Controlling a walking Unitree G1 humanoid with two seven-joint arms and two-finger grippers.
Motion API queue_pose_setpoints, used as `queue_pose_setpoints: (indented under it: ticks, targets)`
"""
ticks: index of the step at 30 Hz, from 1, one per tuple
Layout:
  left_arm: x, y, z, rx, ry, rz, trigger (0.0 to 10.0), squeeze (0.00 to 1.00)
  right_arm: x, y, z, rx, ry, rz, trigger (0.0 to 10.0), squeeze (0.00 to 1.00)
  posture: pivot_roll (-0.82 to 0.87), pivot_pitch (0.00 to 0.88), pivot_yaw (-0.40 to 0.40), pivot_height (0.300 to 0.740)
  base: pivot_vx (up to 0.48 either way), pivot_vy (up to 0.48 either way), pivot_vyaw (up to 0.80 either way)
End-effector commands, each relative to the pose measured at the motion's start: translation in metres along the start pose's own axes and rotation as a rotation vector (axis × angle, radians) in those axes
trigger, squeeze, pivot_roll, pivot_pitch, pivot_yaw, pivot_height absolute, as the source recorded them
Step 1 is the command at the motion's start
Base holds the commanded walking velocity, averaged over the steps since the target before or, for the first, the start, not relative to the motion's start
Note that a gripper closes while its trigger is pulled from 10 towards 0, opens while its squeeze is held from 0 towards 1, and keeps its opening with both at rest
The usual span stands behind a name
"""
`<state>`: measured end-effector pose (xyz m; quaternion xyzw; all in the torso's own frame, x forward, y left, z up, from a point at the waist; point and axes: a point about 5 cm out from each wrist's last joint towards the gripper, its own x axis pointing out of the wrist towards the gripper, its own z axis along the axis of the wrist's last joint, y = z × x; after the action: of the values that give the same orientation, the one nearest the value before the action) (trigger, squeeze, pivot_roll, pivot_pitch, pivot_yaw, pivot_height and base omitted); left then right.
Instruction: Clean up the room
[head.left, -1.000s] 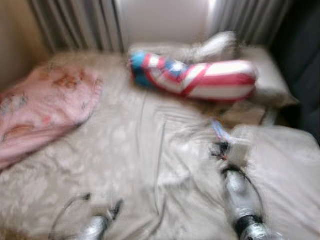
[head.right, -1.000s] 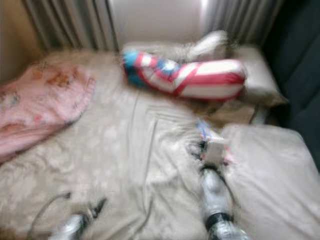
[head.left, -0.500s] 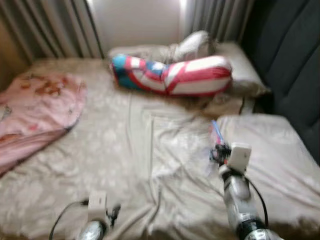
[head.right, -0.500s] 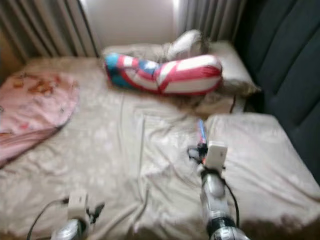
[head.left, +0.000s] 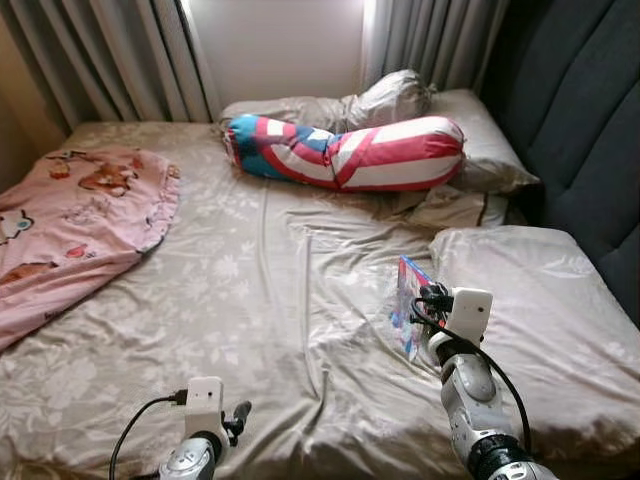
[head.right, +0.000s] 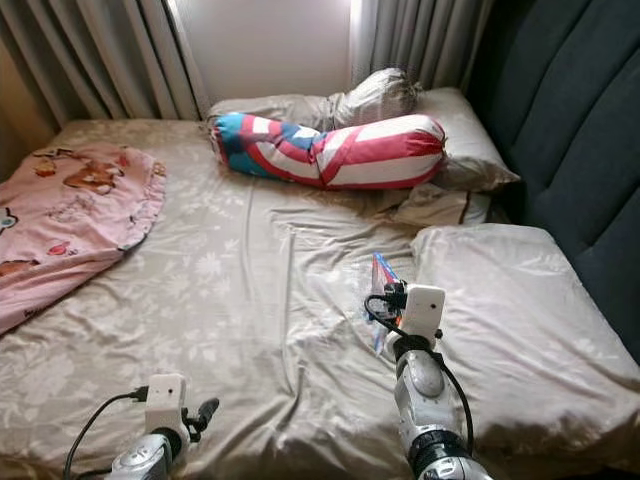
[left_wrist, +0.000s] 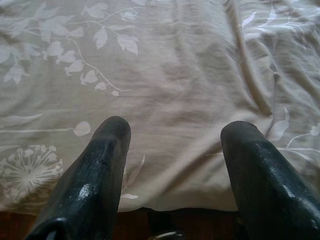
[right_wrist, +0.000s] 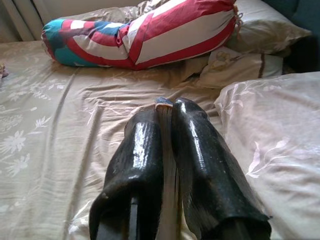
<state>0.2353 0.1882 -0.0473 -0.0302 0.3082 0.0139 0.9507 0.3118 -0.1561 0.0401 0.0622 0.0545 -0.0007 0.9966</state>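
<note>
My right gripper (right_wrist: 168, 109) is shut on a thin flat book (head.left: 407, 296) printed in blue and pink, held on edge just above the beige floral bedsheet (head.left: 270, 290), beside the big beige pillow (head.left: 530, 290). Between the fingers only the book's narrow edge (right_wrist: 163, 102) shows. My left gripper (left_wrist: 175, 129) stands open over the sheet near the bed's front edge, with nothing between its fingers. A red, white and blue bolster (head.left: 350, 152) lies across the head of the bed.
A pink blanket (head.left: 70, 215) covers the bed's left side. Beige pillows (head.left: 480, 140) are piled behind the bolster, and a small one (head.left: 445, 208) lies before it. A dark padded headboard (head.left: 585, 120) rises on the right; grey curtains (head.left: 120, 50) hang behind.
The camera has swung and steadied, so the blur is gone. My right gripper has stayed shut on the book while moving a short way over the bed and a little lower, and my left wrist has come further into sight.
</note>
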Motion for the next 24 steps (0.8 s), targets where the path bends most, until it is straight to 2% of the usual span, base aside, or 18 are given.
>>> queue_pose_setpoints:
  ticks: [1, 17, 24]
  targets:
    - [0.0003, -0.0006, 0.0007, 0.011, -0.001, -0.006, 10.0, 0.0, 0.0049, 0.0024, 0.0114, 0.003, -0.053, 0.01, 10.0, 0.0, -0.1, 0.0, -0.012, 0.74, 0.0, 0.0, 0.0]
    - [0.0003, -0.0011, 0.0002, 0.012, 0.002, -0.006, 10.0, 0.0, 0.0056, -0.0025, 0.0156, -0.027, -0.076, -0.019, 10.0, 0.0, -0.1, 0.0, -0.013, 0.74, 0.0, 0.0, 0.0]
    - [0.0002, -0.0008, 0.0, 0.012, 0.003, -0.004, 10.0, 0.0, 0.007, -0.0041, 0.0121, -0.049, -0.031, -0.045, 10.0, 0.0, -0.1, 0.0, -0.012, 0.735, 0.0, 0.0, 0.0]
